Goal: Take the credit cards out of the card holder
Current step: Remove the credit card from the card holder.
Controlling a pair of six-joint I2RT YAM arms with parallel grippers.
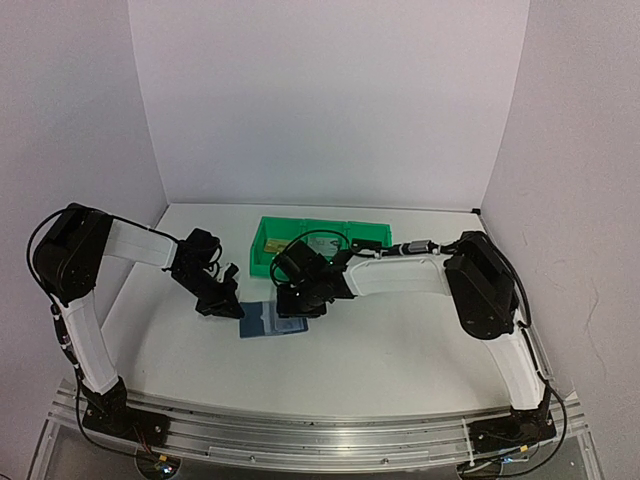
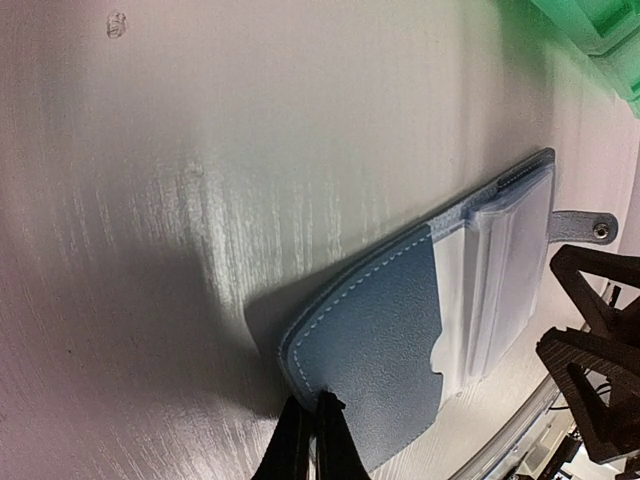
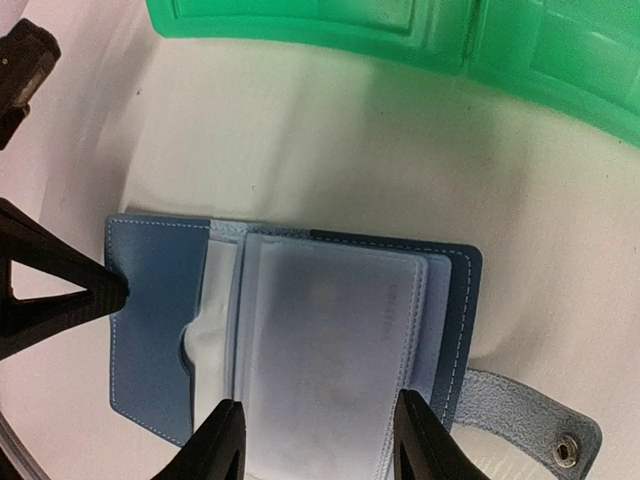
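Left gripper [image 2: 315,432]: pressed together, tips on the outer edge of the card holder's [image 2: 380,335] dark blue flap. Right gripper [image 3: 320,440]: spread, 2 fingers [image 3: 222,448] astride the frosted sleeves [image 3: 330,350]; contact unclear. Card holder: lying open on the white table [image 1: 350,365], near the green bin [image 1: 268,240], closing tab [image 3: 525,412] sticking out sideways.

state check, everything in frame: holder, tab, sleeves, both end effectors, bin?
card holder: open, inside facing up.
closing tab: unsnapped, lying out to the side.
clear sleeves: frosted, contents cannot be told.
left end effector: shut on the card holder's cover edge.
right end effector: open, one finger either side of the clear sleeves.
green bin: upright, beyond the card holder.
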